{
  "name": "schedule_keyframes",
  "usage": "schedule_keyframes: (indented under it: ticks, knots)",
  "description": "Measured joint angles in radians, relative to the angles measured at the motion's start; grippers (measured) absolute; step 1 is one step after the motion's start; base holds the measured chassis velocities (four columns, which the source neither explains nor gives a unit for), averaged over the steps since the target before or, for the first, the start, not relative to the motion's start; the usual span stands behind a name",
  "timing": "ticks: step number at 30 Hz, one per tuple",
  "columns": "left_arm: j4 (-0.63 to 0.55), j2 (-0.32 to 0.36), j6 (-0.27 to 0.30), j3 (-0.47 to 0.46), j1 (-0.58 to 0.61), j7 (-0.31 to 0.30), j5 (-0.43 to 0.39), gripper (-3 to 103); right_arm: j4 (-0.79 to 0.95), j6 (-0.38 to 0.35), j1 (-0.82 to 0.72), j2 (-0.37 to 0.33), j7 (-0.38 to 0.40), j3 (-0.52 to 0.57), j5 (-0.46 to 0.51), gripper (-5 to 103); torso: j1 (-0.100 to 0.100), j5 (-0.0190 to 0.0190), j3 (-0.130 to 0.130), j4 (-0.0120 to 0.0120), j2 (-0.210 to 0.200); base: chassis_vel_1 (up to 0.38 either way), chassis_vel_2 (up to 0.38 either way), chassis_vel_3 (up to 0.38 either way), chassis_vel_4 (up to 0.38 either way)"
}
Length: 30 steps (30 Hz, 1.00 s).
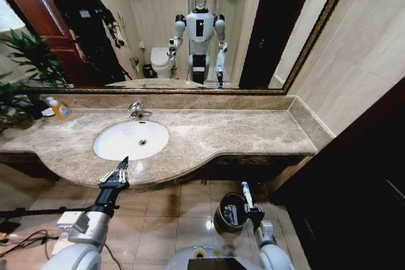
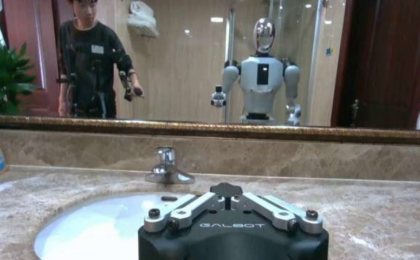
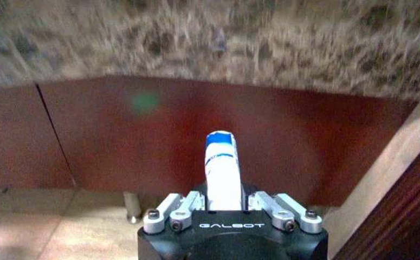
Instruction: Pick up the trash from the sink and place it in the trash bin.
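Down low on your right, 1 white tube with blue marks sits pinched in the right gripper, just beside the trash bin. Your left gripper, fingers pressed together, hangs at the sink rim.
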Motion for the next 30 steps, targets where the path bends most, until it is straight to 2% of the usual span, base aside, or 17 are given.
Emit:
schedule_keyframes:
  ticks: [10,20,23,24,27,29,30]
  knots:
    - [0.000,0.000,0.000,0.000,0.000,0.000,0.000,0,-0.252,0.045,0.106,0.031,-0.022,-0.013,-0.027,26,0.000,0.0001,0.000,0.0000,0.000,0.000,0.000,0.000,0.000]
    - [0.000,0.000,0.000,0.000,0.000,0.000,0.000,0,-0.393,0.072,0.184,0.074,-0.027,-0.014,-0.099,23,0.000,0.0002,0.000,0.0000,0.000,0.000,0.000,0.000,0.000]
    - [0.000,0.000,0.000,0.000,0.000,0.000,0.000,0,-0.440,0.085,0.213,0.081,-0.017,-0.014,-0.112,36,0.000,0.0001,0.000,0.0000,0.000,0.000,0.000,0.000,0.000]
    - [0.000,0.000,0.000,0.000,0.000,0.000,0.000,0,-0.440,0.085,0.213,0.081,-0.017,-0.014,-0.112,36,0.000,0.0001,0.000,0.0000,0.000,0.000,0.000,0.000,0.000]
    - [0.000,0.000,0.000,0.000,0.000,0.000,0.000,0,-0.468,0.097,0.228,0.085,0.002,-0.013,-0.114,52,0.000,0.0001,0.000,0.0000,0.000,0.000,0.000,0.000,0.000]
    - [0.000,0.000,0.000,0.000,0.000,0.000,0.000,0,-0.469,0.098,0.229,0.084,0.004,-0.013,-0.114,52,0.000,0.0000,0.000,0.0000,0.000,0.000,0.000,0.000,0.000]
    - [0.000,0.000,0.000,0.000,0.000,0.000,0.000,0,-0.470,0.099,0.230,0.084,0.006,-0.012,-0.114,57,0.000,0.0001,0.000,0.0000,0.000,0.000,0.000,0.000,0.000]
